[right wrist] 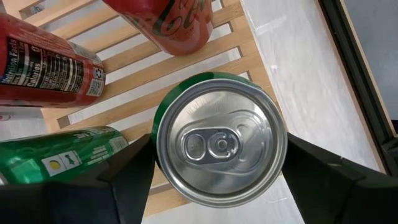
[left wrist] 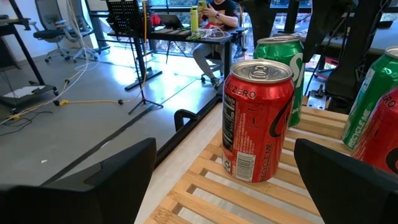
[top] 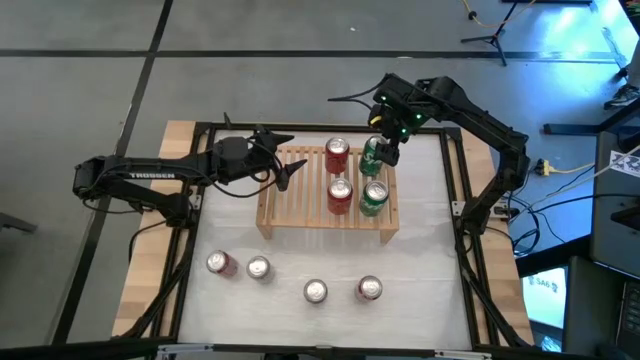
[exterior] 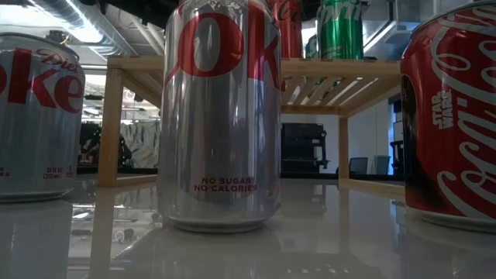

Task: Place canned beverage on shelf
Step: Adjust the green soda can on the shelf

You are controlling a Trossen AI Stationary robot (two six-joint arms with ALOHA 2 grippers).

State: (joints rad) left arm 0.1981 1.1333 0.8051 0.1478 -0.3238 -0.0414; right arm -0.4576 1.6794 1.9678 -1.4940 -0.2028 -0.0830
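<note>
The wooden shelf [top: 300,190] stands in the middle of the table and already carries four cans at its right half: two red cans [top: 338,155] and two green ones. The right gripper [top: 383,150] is over the far right corner of the shelf, its jaws clamped on the far green can [right wrist: 221,146], which appears to sit on, or just above, the slats right beside the far red can. The left gripper [top: 283,160] hovers at the shelf's left half, jaws wide apart and holding nothing, pointing towards the far red can [left wrist: 256,121]. Four more cans [top: 315,291] wait on the table in front of the shelf. The risk, as I judge it, lies in the release: the green can stands close to the shelf's right edge, so a sideways pull while letting go could tip it off or knock it into its red neighbour. The open left fingers are also near enough to that red can to nudge it.
</note>
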